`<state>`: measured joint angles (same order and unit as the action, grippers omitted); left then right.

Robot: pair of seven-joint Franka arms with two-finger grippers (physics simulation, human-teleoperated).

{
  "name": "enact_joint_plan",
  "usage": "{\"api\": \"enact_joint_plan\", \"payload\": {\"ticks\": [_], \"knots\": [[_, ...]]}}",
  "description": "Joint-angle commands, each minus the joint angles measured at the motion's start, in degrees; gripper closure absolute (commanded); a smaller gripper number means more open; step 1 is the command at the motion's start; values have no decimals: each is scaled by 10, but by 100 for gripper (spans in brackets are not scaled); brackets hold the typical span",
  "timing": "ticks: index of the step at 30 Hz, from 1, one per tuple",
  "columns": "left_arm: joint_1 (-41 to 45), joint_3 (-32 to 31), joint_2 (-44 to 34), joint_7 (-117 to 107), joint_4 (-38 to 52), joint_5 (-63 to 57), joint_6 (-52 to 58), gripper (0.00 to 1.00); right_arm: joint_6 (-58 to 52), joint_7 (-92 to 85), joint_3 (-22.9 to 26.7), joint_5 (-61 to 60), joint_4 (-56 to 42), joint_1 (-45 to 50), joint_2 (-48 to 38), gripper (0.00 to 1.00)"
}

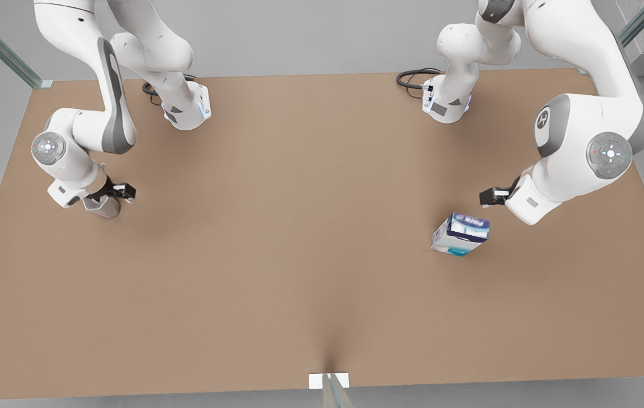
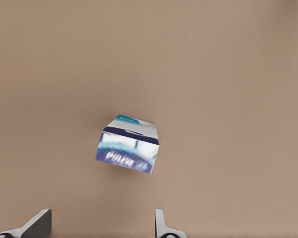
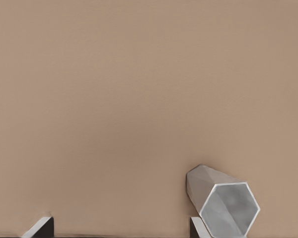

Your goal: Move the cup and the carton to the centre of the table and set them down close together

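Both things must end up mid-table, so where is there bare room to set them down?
The table is bare between the cup at the front view's left and the carton at its right. It is crowded only around the right gripper and left gripper.

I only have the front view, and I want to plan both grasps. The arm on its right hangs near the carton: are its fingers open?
Observer: Yes. In the left wrist view the left gripper is open, and the carton lies ahead of it, apart from both fingertips.
Operator: And the arm by the cup?
Observer: The right gripper is open too. The cup sits right beside one fingertip, outside the gap rather than between the two.
Operator: Can you see into the cup?
Observer: Its six-sided mouth faces that wrist camera, and the pale inside looks empty.
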<state>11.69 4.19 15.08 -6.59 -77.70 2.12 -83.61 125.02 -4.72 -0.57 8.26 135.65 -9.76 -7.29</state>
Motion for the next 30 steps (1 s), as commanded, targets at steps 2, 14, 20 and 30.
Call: {"api": "enact_joint_plan", "payload": {"ticks": [2,14,20,30], "knots": [[0,-1,1,0,0,0,-1,0,-4,-4,2,0,12,1,-3,0],[0,-1,7,0,0,0,-3,0,45,-26,9,11,13,-57,56,0],[0,-2,7,0,0,-1,-11,0,60,-47,13,11,19,-76,78,0],[0,-2,7,1,0,0,-10,0,79,-127,13,32,16,-83,119,0]]}}
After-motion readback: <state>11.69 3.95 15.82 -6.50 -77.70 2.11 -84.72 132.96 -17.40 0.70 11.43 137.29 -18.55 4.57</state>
